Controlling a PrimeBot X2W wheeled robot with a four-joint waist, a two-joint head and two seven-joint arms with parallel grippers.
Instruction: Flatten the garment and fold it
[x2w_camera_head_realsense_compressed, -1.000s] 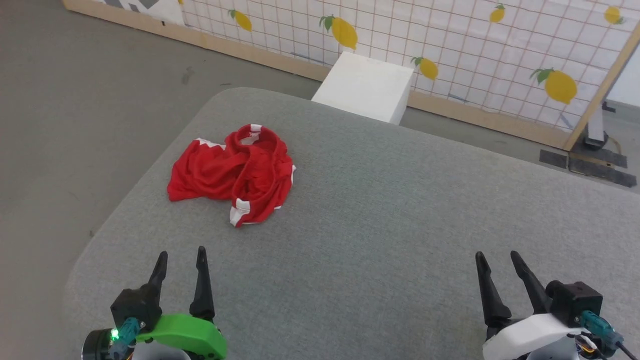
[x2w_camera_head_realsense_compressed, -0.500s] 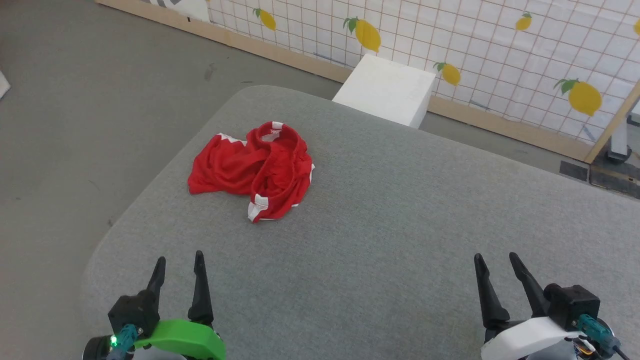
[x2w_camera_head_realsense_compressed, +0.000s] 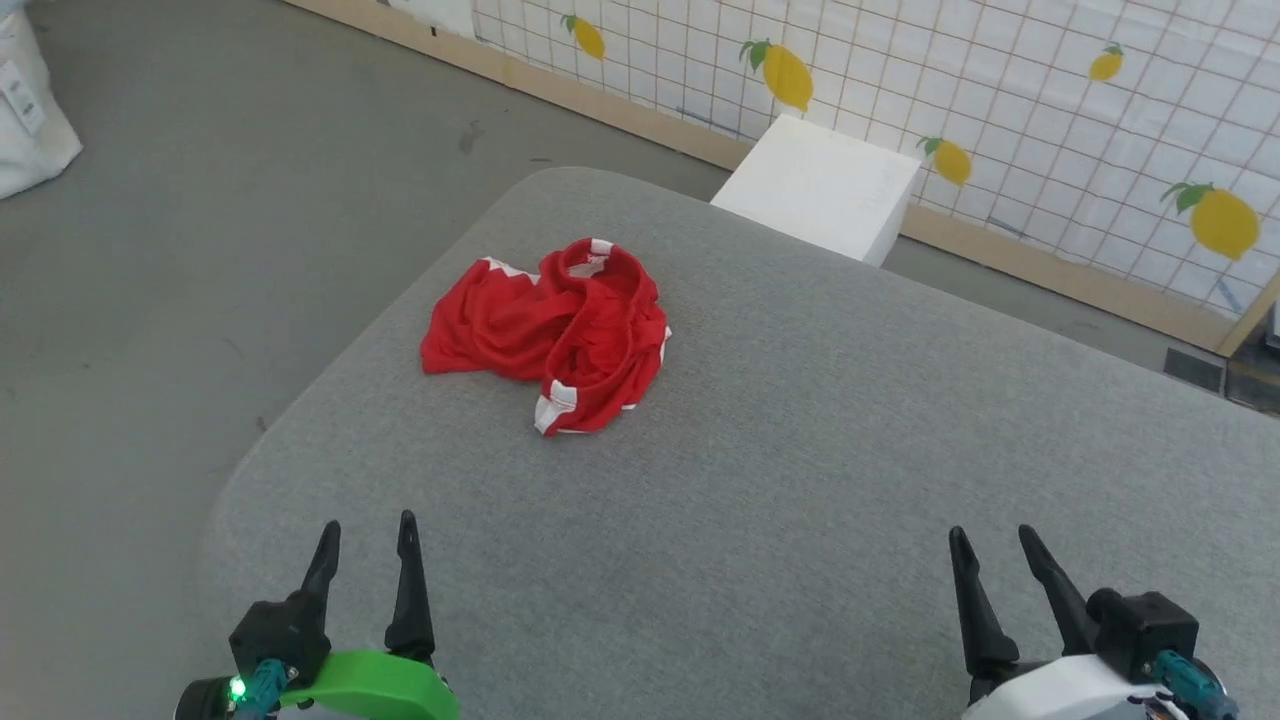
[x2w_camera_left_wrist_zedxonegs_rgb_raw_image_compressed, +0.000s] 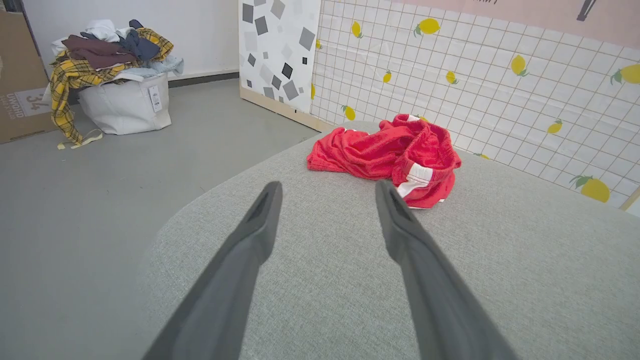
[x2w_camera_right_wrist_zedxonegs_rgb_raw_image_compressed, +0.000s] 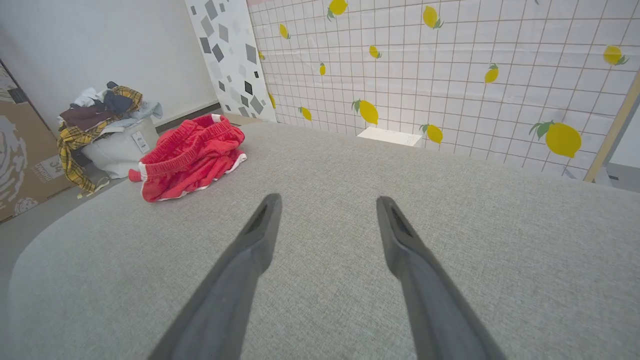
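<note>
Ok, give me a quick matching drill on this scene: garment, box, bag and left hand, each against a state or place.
Things:
1. garment
2. box
3. bag
4. left hand

States or places:
A. open, empty
B. heaped with clothes
C. red, crumpled
D. white, beyond the table

Pairs: 1-C, 2-D, 3-B, 4-A

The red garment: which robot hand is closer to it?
Left. The left hand is open, short of the garment and a little to its left; the right hand is far off to its right.
</note>
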